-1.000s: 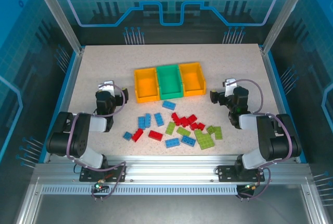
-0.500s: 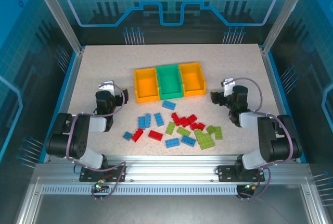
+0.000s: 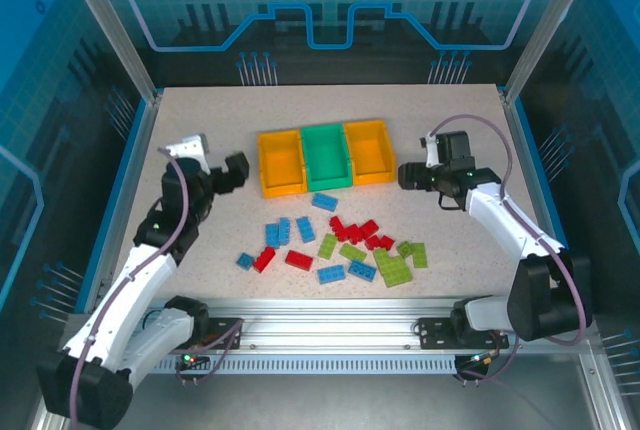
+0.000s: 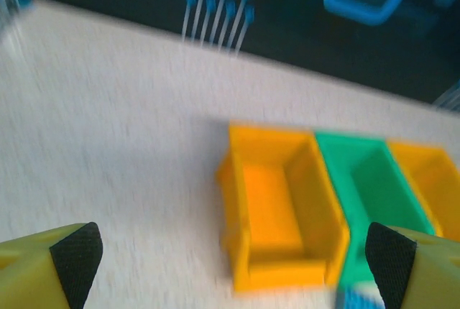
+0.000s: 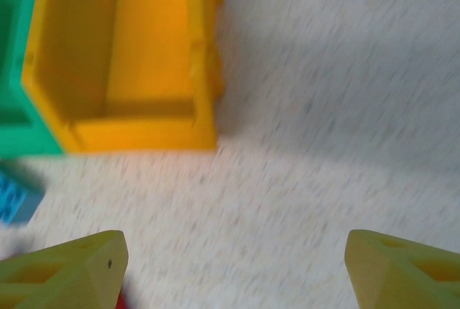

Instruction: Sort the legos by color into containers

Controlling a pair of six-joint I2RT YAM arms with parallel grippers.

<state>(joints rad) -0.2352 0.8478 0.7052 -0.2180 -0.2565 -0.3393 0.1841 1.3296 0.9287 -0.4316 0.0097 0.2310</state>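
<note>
The left orange bin, green bin and right orange bin stand wall to wall, with no gap between them. All three are open from above. The table is bare behind the row and on both flanks. The legos are scattered in front of the row, and one blue lego lies just before the green bin. The left gripper and right gripper, both spread wide, flank the row.

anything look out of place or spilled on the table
Nothing stands out. The bins stand upright in a tidy row and look empty. The legos lie loose on the table in front of them, not yet sorted. The left claw and right claw are open, holding nothing.
</note>
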